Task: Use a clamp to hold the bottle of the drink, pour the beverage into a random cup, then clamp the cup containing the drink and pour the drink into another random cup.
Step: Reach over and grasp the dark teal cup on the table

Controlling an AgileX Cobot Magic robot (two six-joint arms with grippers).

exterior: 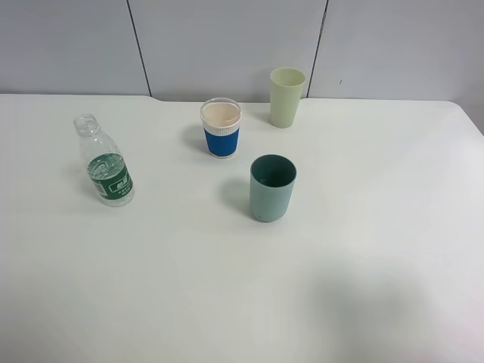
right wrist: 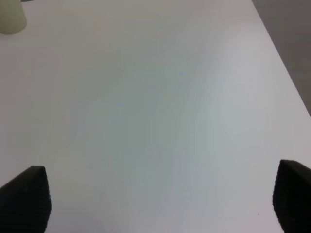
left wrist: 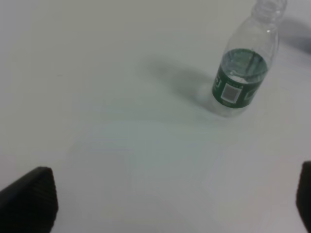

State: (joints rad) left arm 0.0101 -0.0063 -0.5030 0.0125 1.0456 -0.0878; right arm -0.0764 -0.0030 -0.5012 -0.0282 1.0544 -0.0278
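The clear bottle [exterior: 106, 162] with a dark green label stands upright and capless at the table's left; the beverage fills only its lower part. In the left wrist view the bottle [left wrist: 243, 68] is ahead of my open left gripper [left wrist: 170, 194], well apart from it. The teal cup [exterior: 272, 187] stands near the middle, and the blue-sleeved white cup [exterior: 221, 128] is behind it to the left. My right gripper [right wrist: 160, 194] hangs open over bare table with nothing between its fingers. Neither gripper shows in the high view.
A pale yellow-green cup [exterior: 286, 97] stands at the back near the wall; its base [right wrist: 10, 17] shows in a corner of the right wrist view. The white table's right edge [right wrist: 284, 63] runs beside the right gripper.
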